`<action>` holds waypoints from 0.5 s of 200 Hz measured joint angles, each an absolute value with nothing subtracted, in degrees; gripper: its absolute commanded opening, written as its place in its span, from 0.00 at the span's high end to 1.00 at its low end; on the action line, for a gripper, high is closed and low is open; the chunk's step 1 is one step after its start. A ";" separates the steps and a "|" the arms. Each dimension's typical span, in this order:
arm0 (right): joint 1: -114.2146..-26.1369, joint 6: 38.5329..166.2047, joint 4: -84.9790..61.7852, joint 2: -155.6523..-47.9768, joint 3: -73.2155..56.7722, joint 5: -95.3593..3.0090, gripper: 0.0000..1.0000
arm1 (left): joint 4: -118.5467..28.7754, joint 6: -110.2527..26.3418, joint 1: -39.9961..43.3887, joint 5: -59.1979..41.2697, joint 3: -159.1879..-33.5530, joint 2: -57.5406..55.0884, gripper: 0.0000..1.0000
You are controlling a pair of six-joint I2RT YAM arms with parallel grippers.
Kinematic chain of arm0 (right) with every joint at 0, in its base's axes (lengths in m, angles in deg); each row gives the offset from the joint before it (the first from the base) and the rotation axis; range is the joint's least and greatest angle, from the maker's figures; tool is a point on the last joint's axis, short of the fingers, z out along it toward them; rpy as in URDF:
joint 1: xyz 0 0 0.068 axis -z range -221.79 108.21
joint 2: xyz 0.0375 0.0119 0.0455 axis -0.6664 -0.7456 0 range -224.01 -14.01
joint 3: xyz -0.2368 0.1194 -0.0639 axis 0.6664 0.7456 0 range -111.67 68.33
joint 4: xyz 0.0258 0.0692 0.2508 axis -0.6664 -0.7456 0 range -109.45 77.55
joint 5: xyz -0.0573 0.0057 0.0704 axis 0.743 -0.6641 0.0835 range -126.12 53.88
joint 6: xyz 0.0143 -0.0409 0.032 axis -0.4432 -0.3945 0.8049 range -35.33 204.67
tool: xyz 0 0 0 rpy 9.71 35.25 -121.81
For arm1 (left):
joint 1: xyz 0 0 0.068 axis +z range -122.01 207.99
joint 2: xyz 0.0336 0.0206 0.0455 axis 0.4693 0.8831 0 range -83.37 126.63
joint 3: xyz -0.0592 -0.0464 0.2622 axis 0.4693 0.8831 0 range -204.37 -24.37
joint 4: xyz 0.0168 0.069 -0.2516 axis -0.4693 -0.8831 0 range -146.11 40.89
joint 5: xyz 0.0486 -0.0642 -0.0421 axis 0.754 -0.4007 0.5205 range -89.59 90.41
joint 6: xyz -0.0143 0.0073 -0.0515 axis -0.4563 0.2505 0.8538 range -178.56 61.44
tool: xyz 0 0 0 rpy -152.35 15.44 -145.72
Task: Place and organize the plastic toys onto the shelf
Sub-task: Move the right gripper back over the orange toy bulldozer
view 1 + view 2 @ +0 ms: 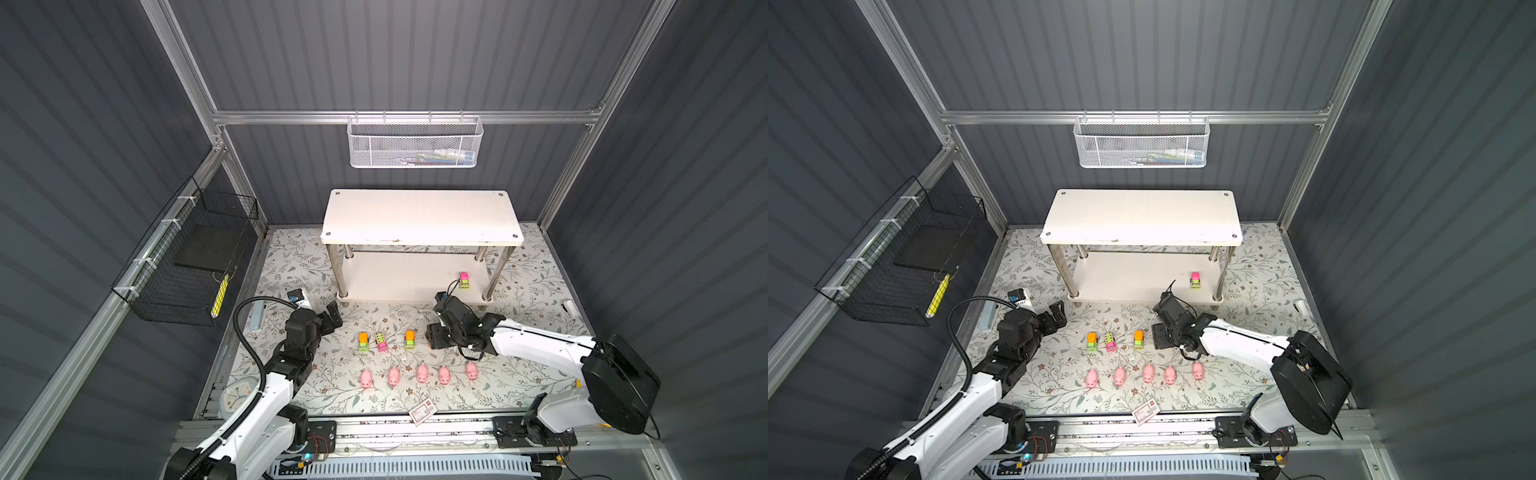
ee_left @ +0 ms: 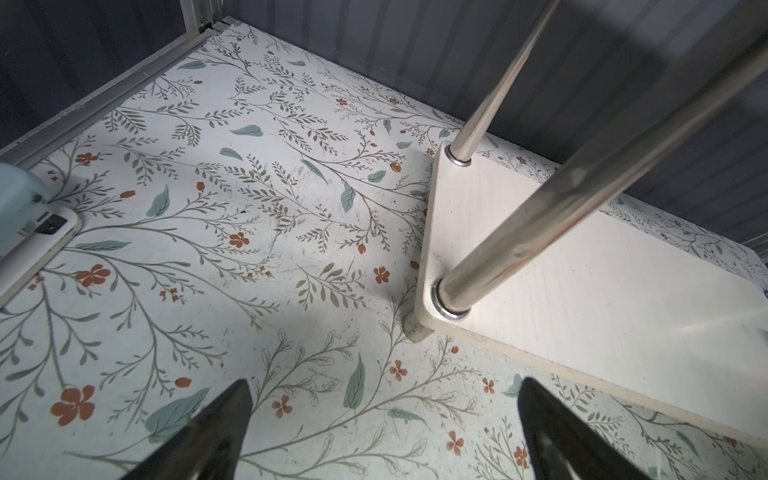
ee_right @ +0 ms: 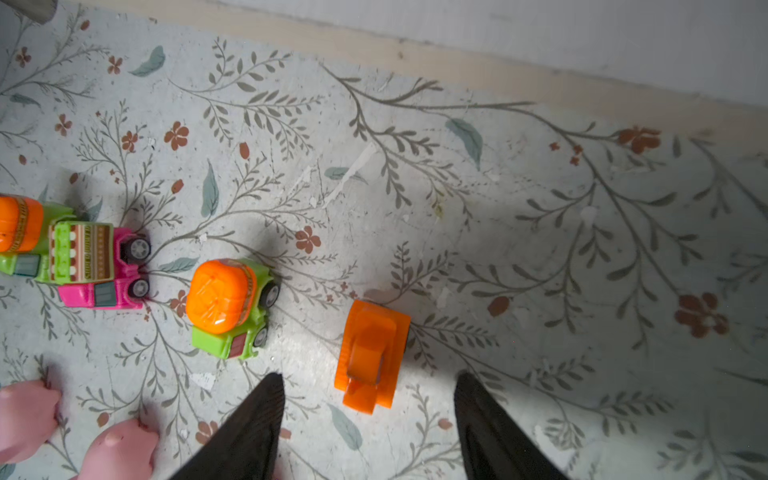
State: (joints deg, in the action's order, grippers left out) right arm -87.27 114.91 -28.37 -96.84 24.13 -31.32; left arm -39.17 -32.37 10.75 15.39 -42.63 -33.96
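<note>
I hold the right gripper (image 3: 369, 377) spread close over the orange car (image 3: 371, 347) to straddle it, while the left gripper (image 2: 385, 381) hangs gaping and empty beside the shelf (image 2: 582, 291).

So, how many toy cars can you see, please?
5. A pink-topped car on the shelf's lower board, three cars in a row on the table, an orange car only in the right wrist view.

One pink car (image 1: 464, 280) on the shelf (image 1: 419, 216), lower board (image 1: 399, 278)
</note>
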 measured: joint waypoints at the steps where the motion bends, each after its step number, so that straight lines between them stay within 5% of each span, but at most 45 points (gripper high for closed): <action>1: -87.27 114.93 -28.39 -96.86 24.10 -31.39 0.34 | -39.17 -32.37 10.75 15.39 -42.63 -33.96 0.00; 100: -87.27 114.91 -32.13 -103.31 19.95 -33.64 0.38 | -38.97 -32.34 10.75 15.59 -42.46 -34.03 0.00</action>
